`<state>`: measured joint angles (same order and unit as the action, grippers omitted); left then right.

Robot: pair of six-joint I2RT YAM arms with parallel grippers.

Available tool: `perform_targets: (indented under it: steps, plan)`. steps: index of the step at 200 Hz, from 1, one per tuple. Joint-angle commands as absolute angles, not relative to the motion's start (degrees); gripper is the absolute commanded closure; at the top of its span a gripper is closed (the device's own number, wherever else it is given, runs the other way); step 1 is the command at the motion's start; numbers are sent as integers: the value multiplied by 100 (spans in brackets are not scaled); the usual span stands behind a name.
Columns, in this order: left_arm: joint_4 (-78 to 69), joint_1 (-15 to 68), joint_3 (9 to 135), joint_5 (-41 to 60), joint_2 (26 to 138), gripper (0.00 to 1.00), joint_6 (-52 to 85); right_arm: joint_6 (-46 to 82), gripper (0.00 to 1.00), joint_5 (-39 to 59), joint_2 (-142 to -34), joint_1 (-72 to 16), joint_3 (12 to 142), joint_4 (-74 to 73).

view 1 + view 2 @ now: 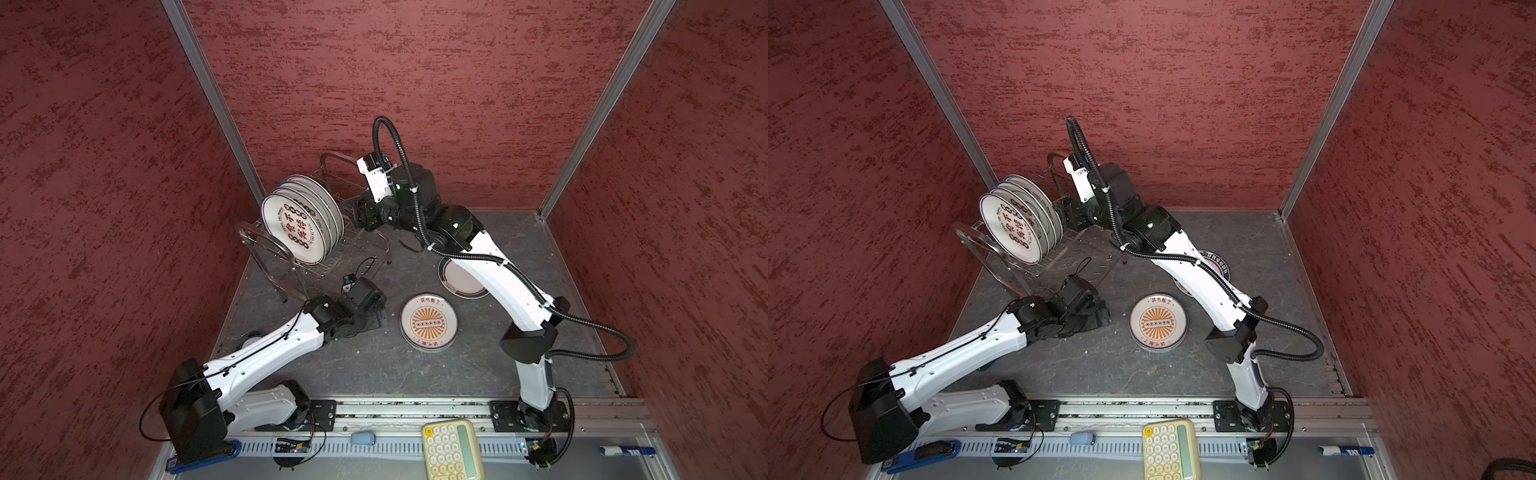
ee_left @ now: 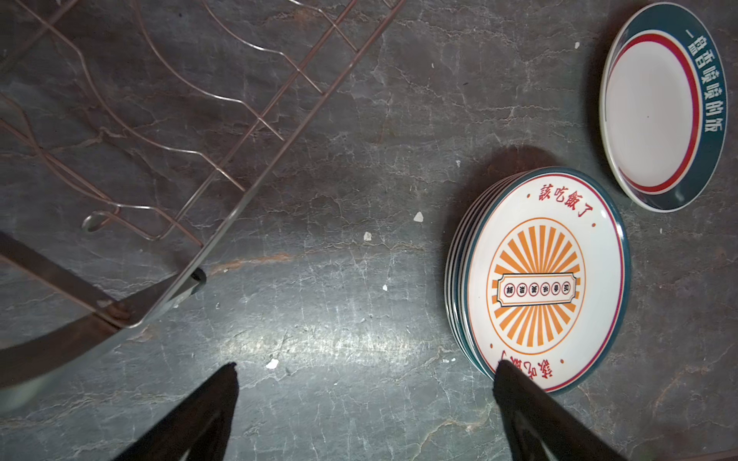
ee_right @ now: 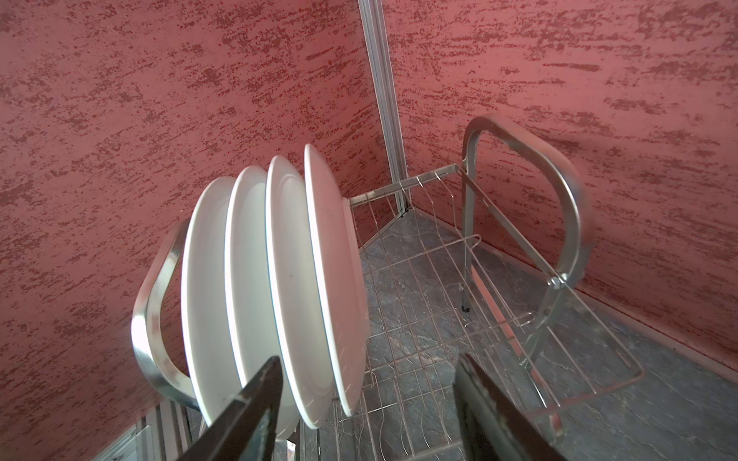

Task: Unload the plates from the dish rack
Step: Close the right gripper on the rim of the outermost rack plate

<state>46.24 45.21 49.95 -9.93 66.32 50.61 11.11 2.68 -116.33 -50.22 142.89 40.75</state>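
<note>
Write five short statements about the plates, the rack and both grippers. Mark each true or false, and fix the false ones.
1. Four upright plates stand in the dish rack. True.
2. The sunburst plates are stacked in the rack's lower tier. False: the stack lies on the table, outside the rack.
3. The left gripper holds a plate. False: it is open and empty above the table, beside the stack.
4. The teal-rimmed plate lies flat on the table, apart from the stack. True.
5. The right gripper is at the rack with its jaws apart. True.
</note>
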Motion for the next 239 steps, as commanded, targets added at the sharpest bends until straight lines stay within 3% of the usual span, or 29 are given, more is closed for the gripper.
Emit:
perform_targets:
  steps: [1, 75, 239]
  plan:
    - [4545, 4457, 4909, -1011, 6497, 1, 5096, 1166, 34, 299, -11836, -5062, 14493, 3882]
    - [4541, 4309, 4645, -945, 6258, 0, 5093, 1271, 38, 265, -12091, -5072, 14591, 3840]
    - [4614, 4202, 4456, -1018, 6126, 1, 5245, 1283, 65, -364, -12562, -5352, 14700, 3520]
